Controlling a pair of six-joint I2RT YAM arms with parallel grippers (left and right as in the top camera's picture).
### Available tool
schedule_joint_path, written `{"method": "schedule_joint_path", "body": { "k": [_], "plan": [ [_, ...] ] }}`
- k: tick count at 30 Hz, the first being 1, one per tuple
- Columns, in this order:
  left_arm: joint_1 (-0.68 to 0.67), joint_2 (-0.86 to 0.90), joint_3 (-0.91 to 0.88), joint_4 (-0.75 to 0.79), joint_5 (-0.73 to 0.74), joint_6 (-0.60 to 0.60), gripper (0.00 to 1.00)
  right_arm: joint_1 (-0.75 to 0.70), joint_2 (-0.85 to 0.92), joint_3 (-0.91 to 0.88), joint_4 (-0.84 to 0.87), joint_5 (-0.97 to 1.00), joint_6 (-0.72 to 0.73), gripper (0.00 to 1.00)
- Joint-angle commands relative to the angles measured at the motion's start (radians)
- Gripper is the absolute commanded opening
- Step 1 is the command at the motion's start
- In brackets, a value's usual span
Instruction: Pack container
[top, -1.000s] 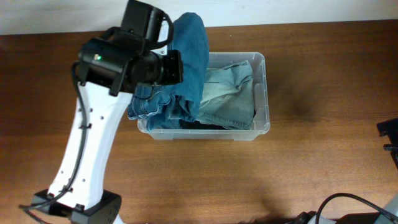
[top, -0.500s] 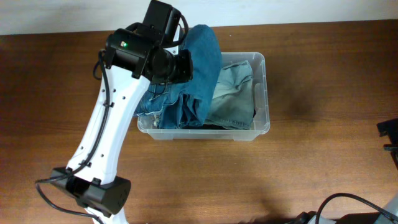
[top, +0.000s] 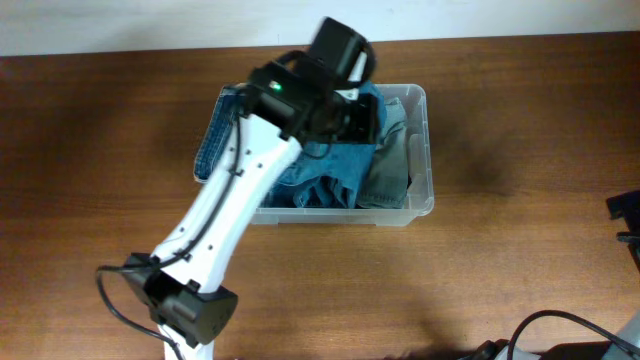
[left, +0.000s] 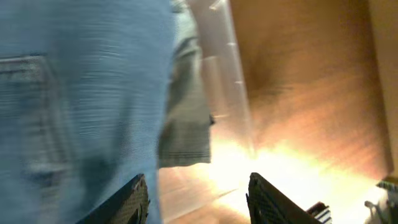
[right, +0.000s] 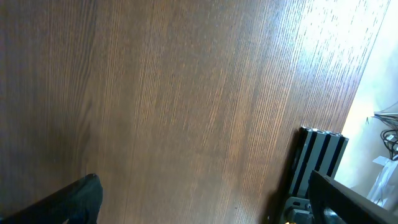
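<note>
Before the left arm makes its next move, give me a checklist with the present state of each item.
1. Left gripper empty: ok; jaws apart, nothing between them.
2. Blue denim jeans fully inside the clear plastic rectangular container: not ok; a fold hangs over its rim at the overhead view's left.
3. Container upright on the brown wooden table: ok.
4. Right gripper clear of the container: ok; open over bare table.
5. Denim free of the left fingers: cannot tell; the wrist view is blurred.
</note>
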Motion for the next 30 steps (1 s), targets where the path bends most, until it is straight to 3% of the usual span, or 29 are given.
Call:
{"method": "schedule_joint_path", "body": {
  "k": [1, 7, 11, 16, 30],
  "plan": [
    [-0.027, 0.017, 0.011, 0.005, -0.039, -0.016, 0.52, -0.003, 0.0, -0.004, 0.0, 0.005, 0.009, 0.98],
    [0.007, 0.016, 0.011, -0.059, -0.191, -0.015, 0.52, -0.003, 0.0, -0.004, 0.0, 0.005, 0.009, 0.98],
    [0.076, 0.016, 0.011, -0.125, -0.187, -0.004, 0.52, -0.003, 0.0, -0.004, 0.0, 0.005, 0.009, 0.98],
    [0.109, 0.016, 0.011, -0.144, -0.132, 0.122, 0.79, -0.003, 0.0, -0.004, 0.0, 0.005, 0.009, 0.98],
    [0.103, 0.028, 0.011, -0.146, -0.137, 0.128, 0.8, -0.003, 0.0, -0.004, 0.0, 0.005, 0.009, 0.98]
  ]
}}
